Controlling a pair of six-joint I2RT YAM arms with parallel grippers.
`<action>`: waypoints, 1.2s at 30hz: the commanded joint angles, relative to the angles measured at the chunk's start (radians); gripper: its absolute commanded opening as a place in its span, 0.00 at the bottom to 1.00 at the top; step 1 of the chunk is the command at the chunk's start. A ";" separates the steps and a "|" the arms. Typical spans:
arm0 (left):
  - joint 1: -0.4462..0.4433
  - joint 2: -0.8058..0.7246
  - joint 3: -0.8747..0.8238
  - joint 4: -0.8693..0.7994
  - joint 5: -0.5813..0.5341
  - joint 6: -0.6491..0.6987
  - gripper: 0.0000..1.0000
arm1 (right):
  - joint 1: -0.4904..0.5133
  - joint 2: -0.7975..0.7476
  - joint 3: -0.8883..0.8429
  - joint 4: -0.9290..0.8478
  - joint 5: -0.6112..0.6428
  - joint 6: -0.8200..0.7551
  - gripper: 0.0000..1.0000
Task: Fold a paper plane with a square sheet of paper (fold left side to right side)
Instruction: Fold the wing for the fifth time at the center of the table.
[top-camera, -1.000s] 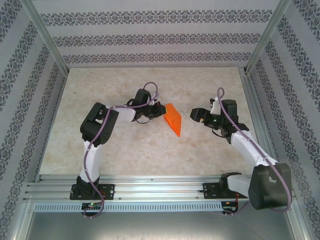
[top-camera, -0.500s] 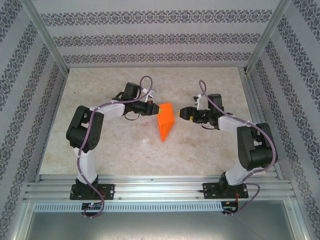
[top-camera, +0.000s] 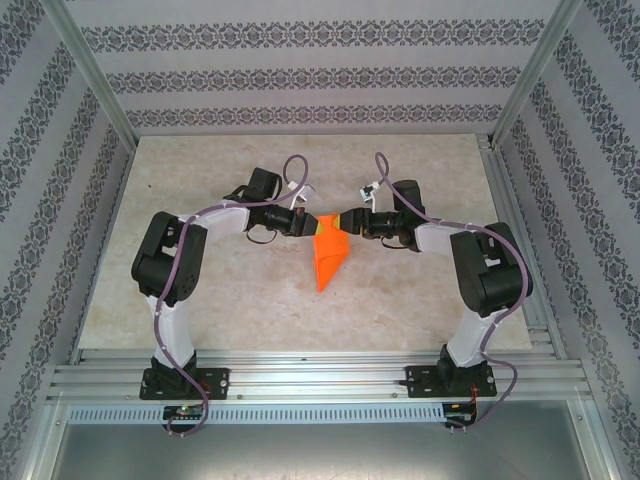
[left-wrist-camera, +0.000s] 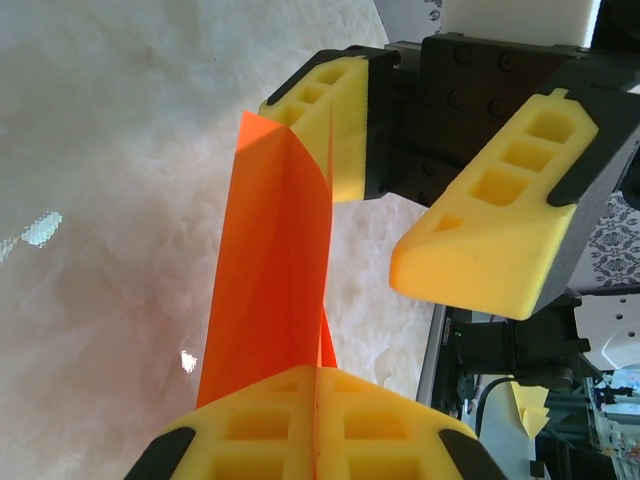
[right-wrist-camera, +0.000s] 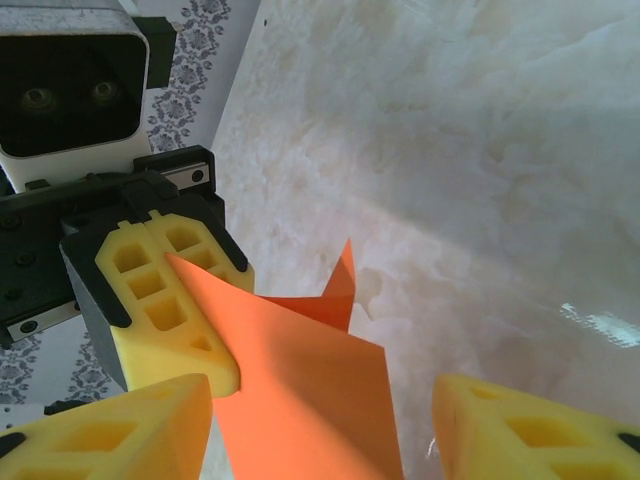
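While the left hand (top-camera: 305, 222) pinches one end of the folded orange paper (top-camera: 328, 252), yellow foam fingers (left-wrist-camera: 250, 435) fully shut on it, the right hand (top-camera: 347, 221) faces it from the opp. side. Its fingers are apart w/ the paper's top edge between them, not clamped.

Top view: both arms bend inward & meet approx. mid tabletop (top-camera: 200, 300), hands almost nose to nose. Paper is a narrow pointed shape, wide end up at the hands, tip toward the near edge; can't tell if the tip touches the tabletop.

Left wrist view: one right-hand finger sits just beside the paper's far corner, the other well clear.

Right wrist view: paper lies between that hand's own open fingers, w/ a clear gap on one side.
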 joint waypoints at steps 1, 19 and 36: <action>-0.001 -0.046 -0.013 -0.010 0.010 0.046 0.00 | 0.004 -0.001 0.015 0.062 -0.034 0.016 0.55; 0.004 -0.035 -0.011 -0.028 -0.104 0.056 0.18 | -0.015 -0.049 -0.007 -0.018 -0.013 0.015 0.00; -0.235 -0.432 -0.220 -0.240 -0.716 0.140 0.59 | -0.004 0.051 0.171 -0.414 0.182 0.163 0.00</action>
